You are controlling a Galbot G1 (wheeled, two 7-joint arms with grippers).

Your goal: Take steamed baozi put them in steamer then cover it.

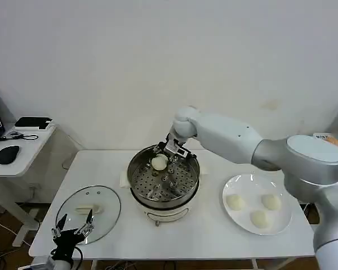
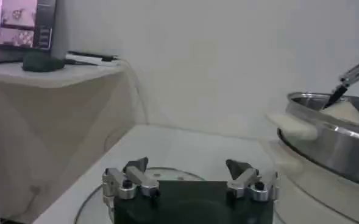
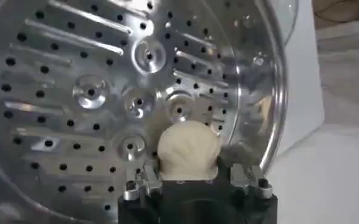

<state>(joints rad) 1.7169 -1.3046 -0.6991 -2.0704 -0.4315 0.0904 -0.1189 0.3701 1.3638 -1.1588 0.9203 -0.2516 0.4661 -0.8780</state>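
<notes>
The steamer (image 1: pixel 164 198) stands mid-table, its perforated tray (image 3: pixel 94 91) bare. My right gripper (image 1: pixel 170 155) reaches into the pot from the far side, shut on one steamed baozi (image 3: pixel 188 149), which sits low over the tray near the far-left wall (image 1: pixel 159 163). Three more baozi (image 1: pixel 235 201) (image 1: pixel 270 201) (image 1: pixel 259 218) lie on the white plate (image 1: pixel 253 181) to the right. The cover, a clear glass lid (image 1: pixel 104 209), lies flat on the table at front left. My left gripper (image 1: pixel 73 229) hangs open well above its near edge (image 2: pixel 188 167), holding nothing.
A low side table (image 1: pixel 22 147) with a mouse (image 1: pixel 8 154) and a black device (image 1: pixel 32 122) stands to the left, beyond the table edge. The steamer's rim (image 2: pixel 331 143) rises to the side of my left gripper. Bare tabletop (image 1: pixel 208 233) lies in front of the pot.
</notes>
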